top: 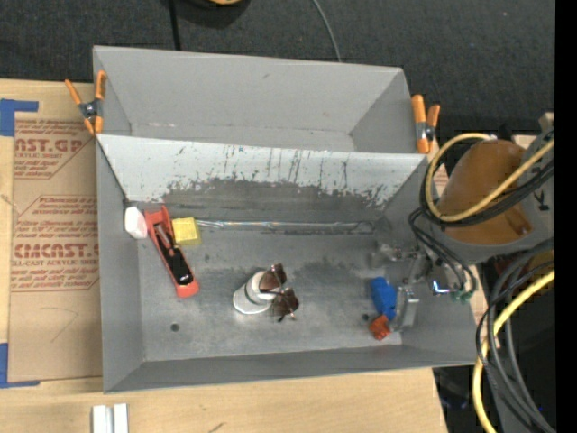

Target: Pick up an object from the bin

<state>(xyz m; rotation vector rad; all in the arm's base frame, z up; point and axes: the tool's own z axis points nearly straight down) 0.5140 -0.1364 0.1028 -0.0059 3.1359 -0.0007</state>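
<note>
**Tight corner is putting the pick at risk**

Nearest the front wall, a small orange-red plastic piece (380,328) is lying in the right front corner of the grey metal bin (306,336). A small blue plastic block (382,294) is sitting just behind it, touching it or nearly so. The end effector (404,307) is hanging just beside both, on their right, close against the bin's right wall. How far open it is I cannot tell, and nothing is visibly in its grip.

The danger is likely coming from the crowding. A closing grip could be catching both pieces at once, or nipping only an edge of the blue block and flicking it away. The nearby wall is also leaving little room, so a scrape looks possible. The blue block is looking stubby, smooth and glossy, so it is probably slippery.

Farther in, a white round disc (251,298) with dark brown glossy bits (283,301) is lying mid-floor. Beyond, well apart on the left, a red-and-black bar-shaped tool (171,253), a yellow cube (185,231) and a white cap (135,222) are resting together.
</note>
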